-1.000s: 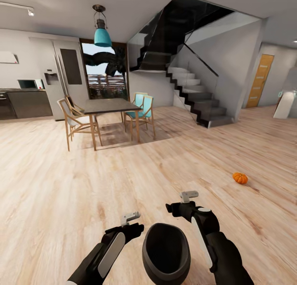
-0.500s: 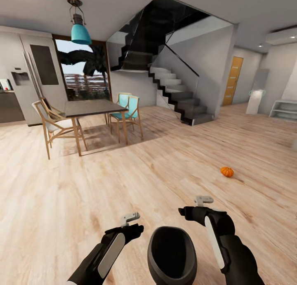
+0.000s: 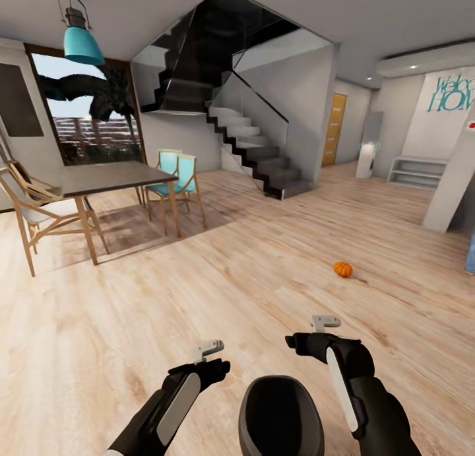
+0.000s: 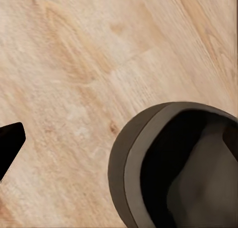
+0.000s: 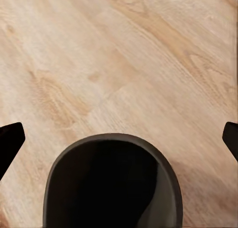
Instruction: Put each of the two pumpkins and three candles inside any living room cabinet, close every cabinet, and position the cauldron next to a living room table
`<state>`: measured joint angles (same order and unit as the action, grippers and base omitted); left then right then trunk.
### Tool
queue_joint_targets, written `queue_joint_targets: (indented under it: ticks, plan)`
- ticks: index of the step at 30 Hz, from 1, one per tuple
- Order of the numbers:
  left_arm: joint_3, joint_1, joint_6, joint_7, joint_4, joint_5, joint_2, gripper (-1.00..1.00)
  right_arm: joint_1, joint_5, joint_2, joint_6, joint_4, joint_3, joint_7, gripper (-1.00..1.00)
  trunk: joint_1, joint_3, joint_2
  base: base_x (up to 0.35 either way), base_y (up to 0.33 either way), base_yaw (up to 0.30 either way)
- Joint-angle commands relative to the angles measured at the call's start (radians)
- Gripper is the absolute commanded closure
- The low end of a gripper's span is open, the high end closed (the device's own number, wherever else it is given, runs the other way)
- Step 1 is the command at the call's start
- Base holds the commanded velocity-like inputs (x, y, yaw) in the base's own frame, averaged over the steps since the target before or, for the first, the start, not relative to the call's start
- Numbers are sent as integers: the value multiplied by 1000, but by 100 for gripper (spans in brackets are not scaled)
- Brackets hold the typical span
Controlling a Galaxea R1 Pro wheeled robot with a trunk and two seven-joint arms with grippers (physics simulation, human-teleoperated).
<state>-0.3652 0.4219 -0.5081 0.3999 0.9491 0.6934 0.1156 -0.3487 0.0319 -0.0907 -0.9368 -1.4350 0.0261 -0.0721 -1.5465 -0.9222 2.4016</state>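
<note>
Mostly open pale wood plank floor [image 3: 218, 278], with a dark glass-railed staircase [image 3: 244, 146] at the back and a dark-topped dining table with wooden legs [image 3: 105, 176] at the left, tan and teal chairs round it. No low dark cabinet or candles visible from this spot.

Between the two arms, low and just ahead of the trunk, sits the black round-bellied cauldron with a wide mouth [image 3: 280, 416]; both wrist views look down past it to bare floor. Looks like a transit or search moment, nothing gripped.

Left gripper [image 3: 214, 360] hangs just beside the cauldron's left side, apart from it. Two dark fingertips show at the left wrist view's opposite edges, so it's spread wide. Right gripper [image 3: 300, 342] hovers over the floor just beyond the rim; its two dark fingertips [image 5: 10, 139] show at opposite edges of the right wrist view, so spread wide, empty.

Smallest: one bright orange ribbed pumpkin [image 3: 342, 269] alone on the floor, ahead and to the right, well apart from both grippers.

To do it well, judged: turn the base toward the pumpkin, stop with it near the right arm, come down with fingers wide around its round body, close gently as it may roll. Keep arms off the cauldron while driving.
</note>
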Motion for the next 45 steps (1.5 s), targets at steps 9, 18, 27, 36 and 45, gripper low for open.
queue_joint_targets:
  ticks: [9, 18, 27, 36, 45]
  plan:
    - [0, 3, -2, 10, -1, 15, -1, -100, -1, 1, -1, -11, -1, 8, 6, -100, 0, -1, 0, -79, 311, -300]
    - [2, 5, -3, 12, 8, 18, 3, -100, -1, -6, -5, -13, 6, 10, 112, -100, 0, -1, 0, -33, 88, -300]
    - [11, 38, -31, 14, 15, 17, -3, -100, -2, -6, -4, -23, 61, 6, 125, -100, 0, -1, 0, -1, 4, -300]
    - [66, 40, -34, 20, 43, 51, 8, -100, -9, -7, -5, -14, 101, 0, 125, -100, 0, -1, 0, 0, 0, -210]
    - [47, 264, -78, 18, -205, 137, 31, -100, -190, -12, -13, 60, 440, -1, 125, -100, -34, -30, 63, 0, 0, -32]
